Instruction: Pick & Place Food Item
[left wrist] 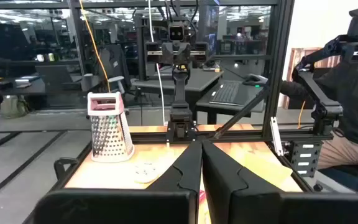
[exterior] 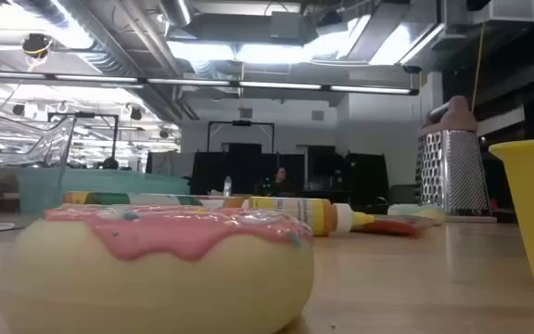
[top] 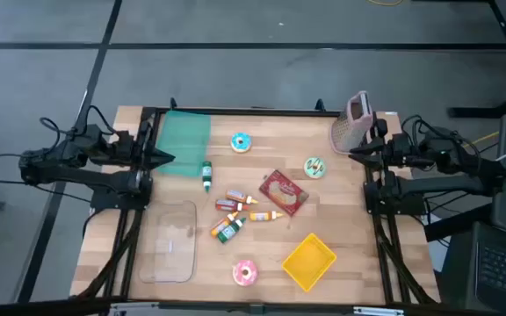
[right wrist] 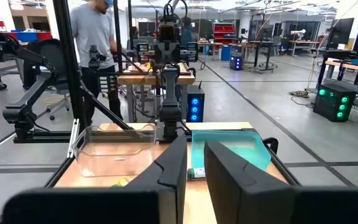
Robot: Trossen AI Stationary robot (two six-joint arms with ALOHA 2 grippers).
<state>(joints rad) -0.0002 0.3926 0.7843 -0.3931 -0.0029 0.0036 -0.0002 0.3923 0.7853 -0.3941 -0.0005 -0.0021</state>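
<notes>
Food items lie on the wooden table: a pink-iced donut [top: 245,274] close to the near edge, big in the low view [exterior: 156,264], a blue donut [top: 241,142], a green-and-white donut [top: 314,168], a red packet [top: 283,192] and several small sauce bottles [top: 235,215]. My left gripper [top: 167,159] waits at the table's left edge, shut, with nothing in it [left wrist: 201,163]. My right gripper [top: 354,154] waits at the right edge, its fingers a narrow gap apart with nothing between them [right wrist: 195,162].
A yellow bin [top: 309,261] stands near the front right, a clear tub [top: 170,240] at the front left, a teal tray [top: 184,132] at the far left. A metal grater [top: 355,123] stands at the far right. A person stands in the room beyond the table [right wrist: 92,37].
</notes>
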